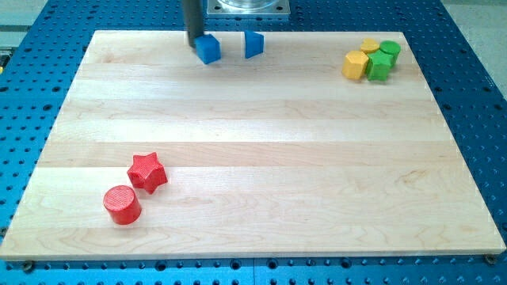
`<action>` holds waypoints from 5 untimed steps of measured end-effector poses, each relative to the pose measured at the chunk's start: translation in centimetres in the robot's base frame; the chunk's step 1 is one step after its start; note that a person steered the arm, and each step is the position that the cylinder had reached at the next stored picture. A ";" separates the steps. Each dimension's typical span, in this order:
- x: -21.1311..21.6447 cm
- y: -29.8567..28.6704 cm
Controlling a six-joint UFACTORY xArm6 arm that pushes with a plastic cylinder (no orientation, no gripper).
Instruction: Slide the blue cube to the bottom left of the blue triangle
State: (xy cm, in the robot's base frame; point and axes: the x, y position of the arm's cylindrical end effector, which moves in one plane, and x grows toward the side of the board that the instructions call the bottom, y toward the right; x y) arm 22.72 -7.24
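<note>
The blue cube [208, 49] sits near the top edge of the wooden board [253, 142], left of centre. The blue triangle [253, 43] stands to its right, a short gap apart and slightly higher in the view. My tip [192, 39] comes down as a dark rod at the cube's upper left corner, touching it or nearly so.
A red star [147, 172] and a red cylinder [122, 204] lie at the lower left. At the top right, a yellow hexagon block [355, 64], a second yellow block [370, 46], a green block [379, 66] and a green cylinder [390, 51] form a cluster. Blue perforated table surrounds the board.
</note>
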 end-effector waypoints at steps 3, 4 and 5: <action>0.4 -3.6; 0.9 -6.8; 5.7 -3.4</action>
